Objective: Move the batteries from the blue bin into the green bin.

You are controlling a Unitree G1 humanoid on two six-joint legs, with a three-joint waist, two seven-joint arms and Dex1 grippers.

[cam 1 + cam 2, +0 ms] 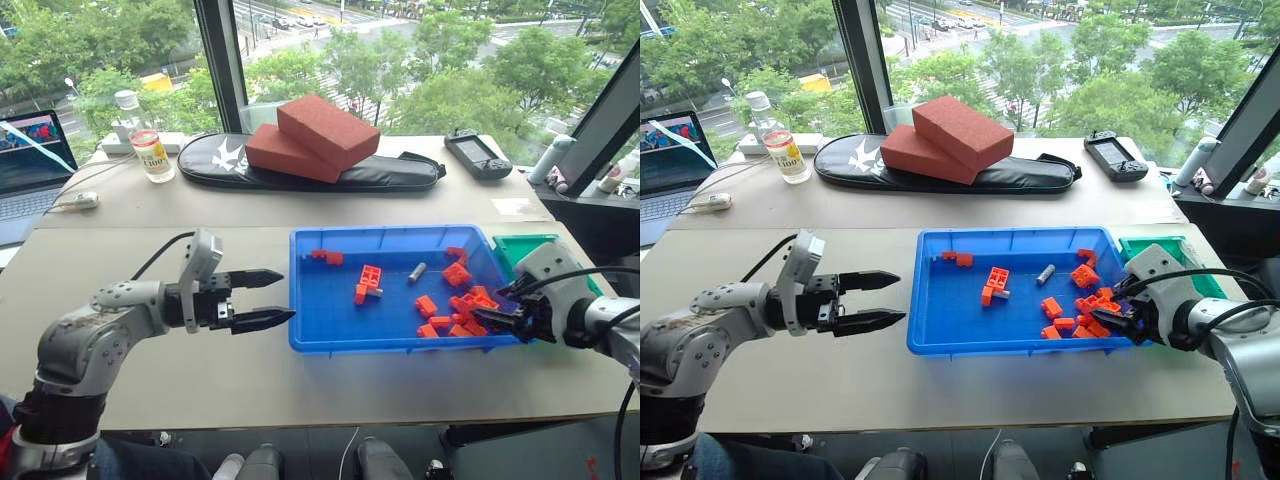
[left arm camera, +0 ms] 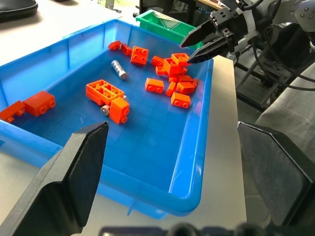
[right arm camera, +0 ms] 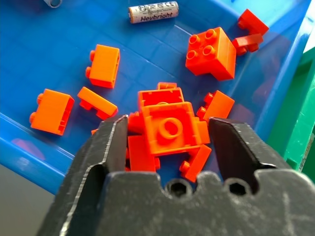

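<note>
The blue bin (image 1: 390,345) lies on the table and holds several orange-red toy bricks. One of the batteries (image 1: 417,271) lies loose near the bin's middle, its label legible in the right wrist view (image 3: 153,12). Another battery (image 2: 105,110) lies against an orange block. The green bin (image 1: 525,245) stands against the blue bin's right end. My right gripper (image 1: 495,308) hovers open over the brick pile (image 3: 167,128) at that end, with nothing gripped. Just outside the bin's left wall, my left gripper (image 1: 288,294) stands open and empty, pointing at the bin.
At the back, two red foam blocks (image 1: 310,135) rest on a black bag (image 1: 400,172). A bottle (image 1: 150,150) and a laptop (image 1: 30,160) stand at the far left, and a handheld console (image 1: 478,153) at the far right. The table's front edge runs close below the bin.
</note>
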